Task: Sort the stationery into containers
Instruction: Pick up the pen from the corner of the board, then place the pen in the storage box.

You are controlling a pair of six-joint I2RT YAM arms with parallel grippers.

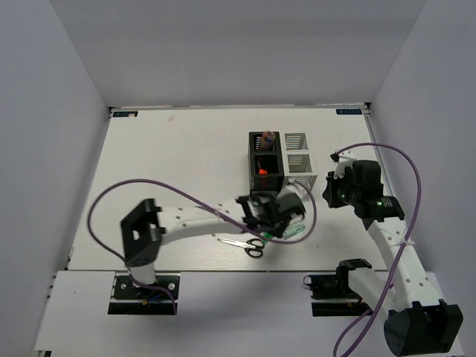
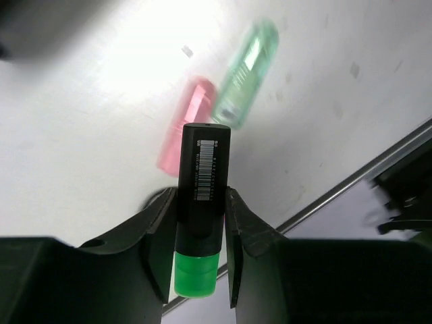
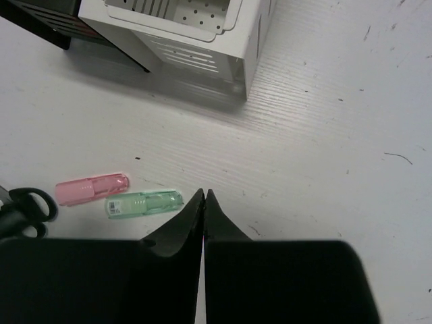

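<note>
**Firmly pinched: a green-capped marker in the left pincer**

Up close, we see the left gripper (image 2: 200,202) clamped on a green-capped black plastic marker (image 2: 202,169). Its two dark fingers press the smooth, squared barrel from either side. The glossy green cap sits back between them, and the flat black end with its white barcode label juts toward the table. From above, this pincer and its marker sit at the near end of the boxy black slatted organizer (image 1: 251,160).

On the matte white tabletop (image 3: 324,135) lie a translucent pink plastic tube (image 3: 91,189) and a translucent mint-green plastic tube (image 3: 144,202), just beside each other. Small metal-bladed scissors with black loop handles (image 1: 245,244) rest flat nearby, on the side nearer the arm bases.

The right gripper (image 3: 204,197) has its tapered black fingers pressed tip to tip, holding nothing. It hangs over bare tabletop close to the mint tube.

The white slatted organizer (image 1: 299,152) stands against the black one. Both are square-celled, and the white one has slotted walls and a dotted, perforated floor. Something orange (image 1: 262,171) shows in a black compartment, though we cannot tell its shape.
</note>
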